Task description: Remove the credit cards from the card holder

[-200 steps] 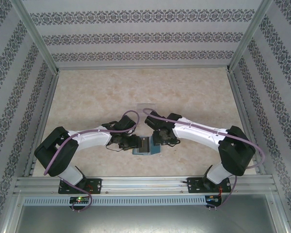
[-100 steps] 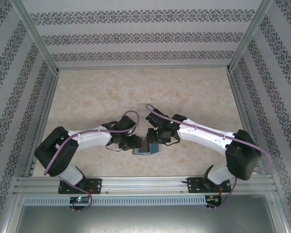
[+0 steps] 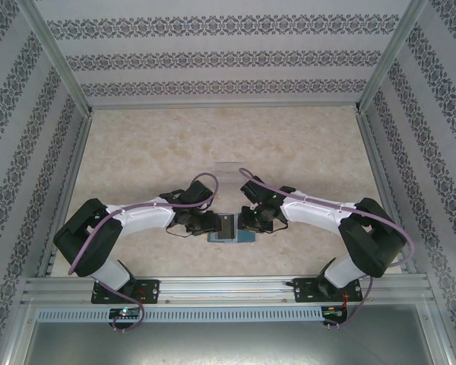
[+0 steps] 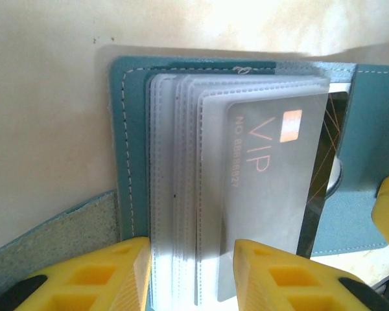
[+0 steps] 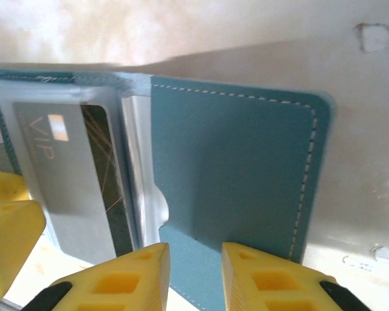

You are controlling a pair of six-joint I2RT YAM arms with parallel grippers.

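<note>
The teal card holder [image 3: 229, 228] lies open on the table between both grippers. In the left wrist view its clear sleeves fan out over the teal cover [image 4: 131, 162]. A grey credit card marked VIP [image 4: 266, 188] sits in the top sleeve, with a dark card [image 4: 321, 168] behind it. My left gripper [image 4: 192, 249] is open, its jaws apart over the near edge of the sleeves. My right gripper [image 5: 194, 253] is open with a narrow gap, over the right flap [image 5: 240, 168]. The grey card [image 5: 58, 175] and dark card [image 5: 104, 168] lie left of it.
A clear plastic tray [image 3: 229, 169] lies just beyond the grippers. Patterned walls close in the beige table [image 3: 137, 152] on three sides, and a metal rail [image 3: 228, 285] runs along the near edge. The grippers [image 3: 215, 223] [image 3: 245, 220] sit close together.
The right gripper swung slightly away and came back onto the wallet's right flap, its jaws narrowing. The left arm and the wallet have stayed put.
</note>
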